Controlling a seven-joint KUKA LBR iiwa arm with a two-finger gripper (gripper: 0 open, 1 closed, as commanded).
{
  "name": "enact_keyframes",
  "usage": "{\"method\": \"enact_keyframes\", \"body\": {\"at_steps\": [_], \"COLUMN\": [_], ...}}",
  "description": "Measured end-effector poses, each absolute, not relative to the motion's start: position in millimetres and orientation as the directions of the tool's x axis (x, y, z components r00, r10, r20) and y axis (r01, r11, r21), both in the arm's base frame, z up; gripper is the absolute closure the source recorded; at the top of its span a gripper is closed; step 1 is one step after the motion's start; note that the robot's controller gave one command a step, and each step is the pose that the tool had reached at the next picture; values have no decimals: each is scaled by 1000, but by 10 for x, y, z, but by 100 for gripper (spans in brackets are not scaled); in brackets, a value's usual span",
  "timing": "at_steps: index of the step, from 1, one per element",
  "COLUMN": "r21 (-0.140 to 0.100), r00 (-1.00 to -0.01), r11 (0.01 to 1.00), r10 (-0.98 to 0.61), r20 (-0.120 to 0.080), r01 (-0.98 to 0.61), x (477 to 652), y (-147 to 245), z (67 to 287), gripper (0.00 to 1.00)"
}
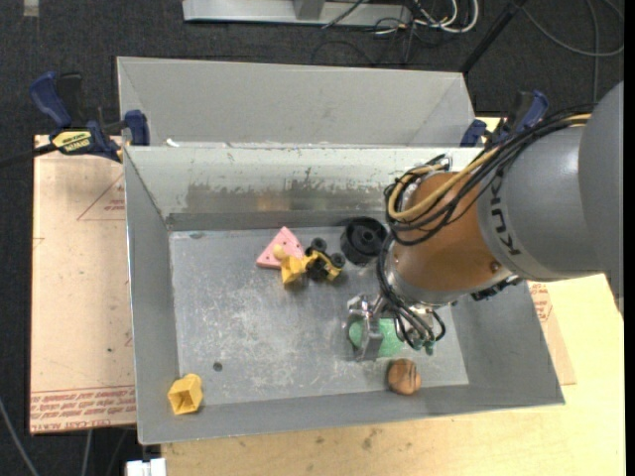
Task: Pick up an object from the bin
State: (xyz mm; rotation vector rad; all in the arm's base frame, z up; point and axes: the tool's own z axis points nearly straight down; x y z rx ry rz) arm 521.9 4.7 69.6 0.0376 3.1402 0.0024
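Observation:
My gripper (366,327) is low in the right half of the bin, under the orange wrist cover. It sits right on a small green thing (389,343) on the bin floor, which it partly hides. A brown rounded lump (402,376) lies just below the green thing, near the front wall. A black round ribbed part (362,238) lies just up and left of the wrist.
A pink triangular block (280,248) and a yellow and black toy (310,265) lie at the centre back. A yellow block (185,394) sits in the front left corner. The arm and its cables cover the bin's right side.

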Motion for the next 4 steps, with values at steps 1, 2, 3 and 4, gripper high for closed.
{"method": "enact_keyframes", "body": {"at_steps": [1, 2, 3, 4], "r21": [1, 1, 1, 1], "r00": [-1000, -1000, -1000, -1000], "r11": [1000, 1000, 1000, 1000], "r10": [24, 24, 25, 25], "r20": [4, 5, 6, 2], "r01": [24, 24, 25, 25], "x": [5204, 5202, 5200, 5204], "y": [48, 48, 49, 50], "z": [741, 903, 1070, 1295], "gripper": [100, 100, 100, 100]}}
